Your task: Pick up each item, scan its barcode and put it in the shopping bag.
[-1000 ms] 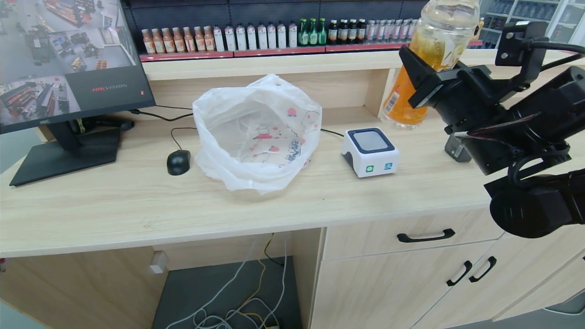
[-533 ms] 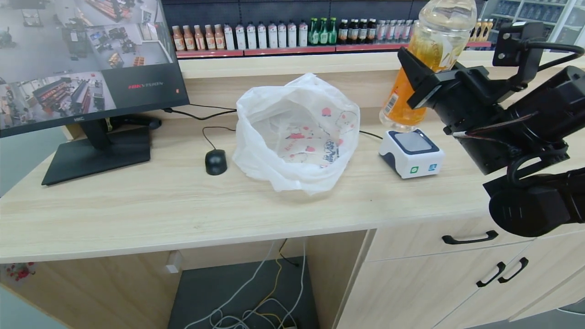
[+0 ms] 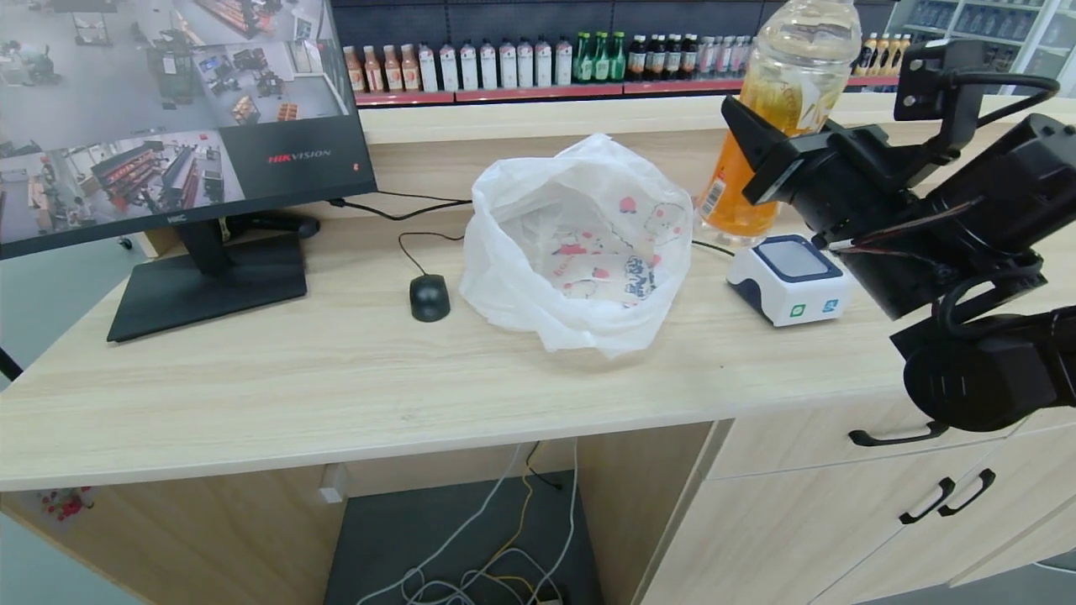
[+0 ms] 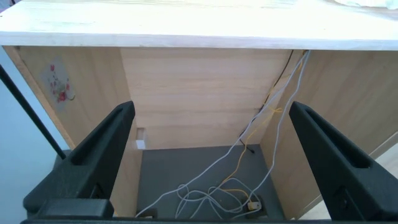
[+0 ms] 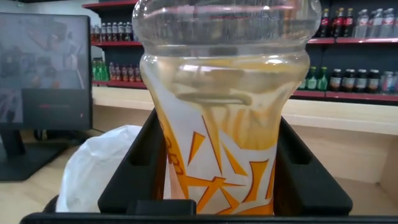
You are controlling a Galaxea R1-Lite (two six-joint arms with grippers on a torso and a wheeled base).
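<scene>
Orange drink bottle (image 3: pixel 735 189) tight in the right gripper (image 3: pixel 777 147); left gripper (image 4: pixel 211 124) spread wide.

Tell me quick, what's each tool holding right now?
Left tool: open, holding nothing.
Right tool: closed on the orange drink bottle.

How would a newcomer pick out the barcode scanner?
On the wooden counter, look to the robot's right of the white shopping bag. The scanner is the small white box with a dark-framed window on top and two coloured squares on its front, unlike the black rounded mouse left of the bag.
</scene>
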